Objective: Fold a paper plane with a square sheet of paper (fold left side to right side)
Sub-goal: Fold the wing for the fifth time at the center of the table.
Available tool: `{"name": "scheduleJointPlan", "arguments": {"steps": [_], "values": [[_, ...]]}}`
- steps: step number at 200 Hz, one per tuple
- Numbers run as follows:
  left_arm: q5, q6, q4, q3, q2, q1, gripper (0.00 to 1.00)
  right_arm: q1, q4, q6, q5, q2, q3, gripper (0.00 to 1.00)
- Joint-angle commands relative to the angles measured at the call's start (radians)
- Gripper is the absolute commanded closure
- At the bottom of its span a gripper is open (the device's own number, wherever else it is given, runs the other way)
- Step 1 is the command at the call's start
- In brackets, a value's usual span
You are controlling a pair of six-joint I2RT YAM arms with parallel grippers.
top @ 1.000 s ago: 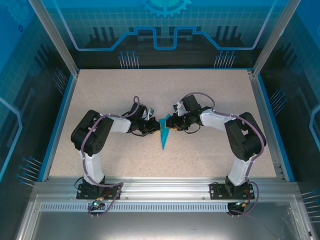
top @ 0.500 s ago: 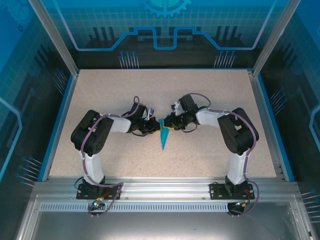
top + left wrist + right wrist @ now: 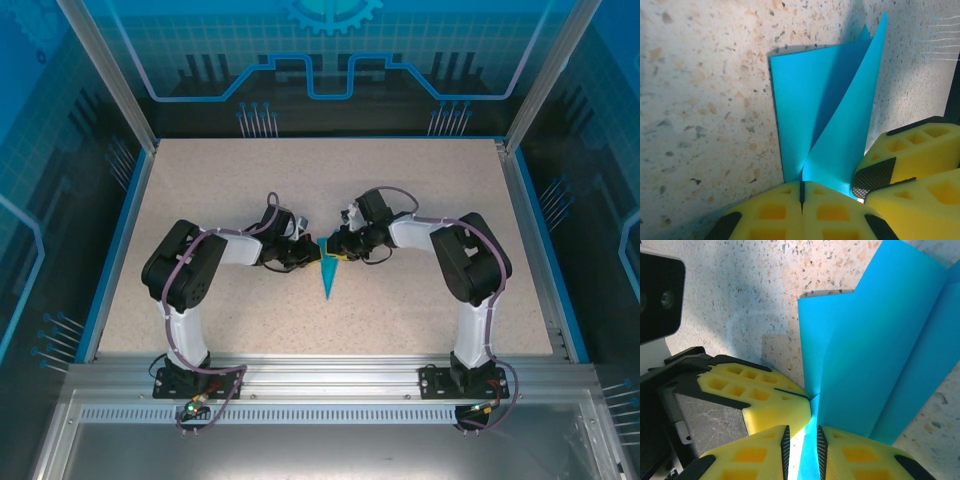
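Change: since a second ago the right arm's elbow has swung inward toward the table's middle and its wrist has crept a little left. The left arm and the paper sit where they were.
Paper plane (image 3: 327, 275): a slim cyan dart lying mid-table on the speckled tabletop (image 3: 420, 190). Its sharp tip points to the near edge and its wide end lies between the two grippers. In the left wrist view one flap (image 3: 845, 125) stands up off the other.
Left gripper (image 3: 308, 252): jaws fully together, pinching the paper's edge in their seam.
Right gripper (image 3: 338, 248): jaws nearly closed, with a thin strip of cyan paper showing loose between the pads (image 3: 821, 447).
Step in hand: likely bringing the left half over onto the right along the centre crease.
Doing it well: keep one pinch still as an anchor on the crease. Carry the raised flap over in a low arc until the long edges meet, then press from the wide end toward the tip.
Risk: the two grippers are close together, so bumping them together could tear or skew the thin paper.
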Motion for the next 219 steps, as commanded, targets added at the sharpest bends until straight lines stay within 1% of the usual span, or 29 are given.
{"name": "scheduleJointPlan", "arguments": {"steps": [1,128,172,198,219], "values": [[-0.111,0.028,-0.067,-0.005,0.020,0.009,1.00,0.010,-0.020,-0.017,0.006,0.023,0.029,0.76],[-0.113,0.023,-0.071,-0.003,0.029,0.021,1.00,0.013,-0.086,-0.031,0.039,0.064,0.046,0.75],[-0.106,0.032,-0.074,-0.003,0.014,0.023,1.00,0.013,-0.150,-0.030,0.065,0.080,0.051,0.75],[-0.096,0.039,-0.080,-0.025,-0.049,0.033,0.85,0.013,-0.186,-0.029,0.077,0.093,0.049,0.75],[-0.101,0.055,-0.109,-0.056,-0.135,0.042,0.73,0.014,-0.194,-0.027,0.081,0.105,0.042,0.75]]}}
